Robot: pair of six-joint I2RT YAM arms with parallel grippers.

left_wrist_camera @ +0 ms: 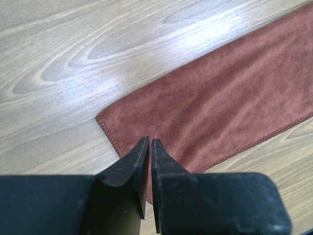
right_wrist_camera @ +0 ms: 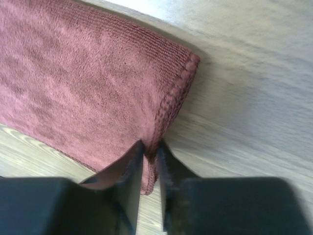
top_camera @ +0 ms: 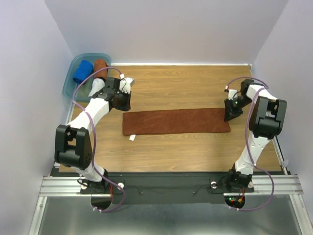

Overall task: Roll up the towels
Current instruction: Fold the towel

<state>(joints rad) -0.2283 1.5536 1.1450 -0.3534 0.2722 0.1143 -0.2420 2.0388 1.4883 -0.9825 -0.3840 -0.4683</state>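
A rust-brown towel [top_camera: 176, 121] lies flat in a long strip across the middle of the table. My left gripper [top_camera: 122, 101] is shut and empty, just above the strip's left end [left_wrist_camera: 195, 112]; its tips [left_wrist_camera: 150, 140] hover over the towel near that corner. My right gripper [top_camera: 230, 113] is shut on the towel's right end, and the hemmed edge [right_wrist_camera: 171, 98] is pinched between its fingers [right_wrist_camera: 150, 148]. I cannot make out a light grey towel.
A translucent blue tub [top_camera: 69, 81] stands at the far left corner, holding a blue roll [top_camera: 83, 71] and a brown roll [top_camera: 100, 65]. A small white tag [top_camera: 131, 137] lies by the towel's near left corner. Walls close in on three sides.
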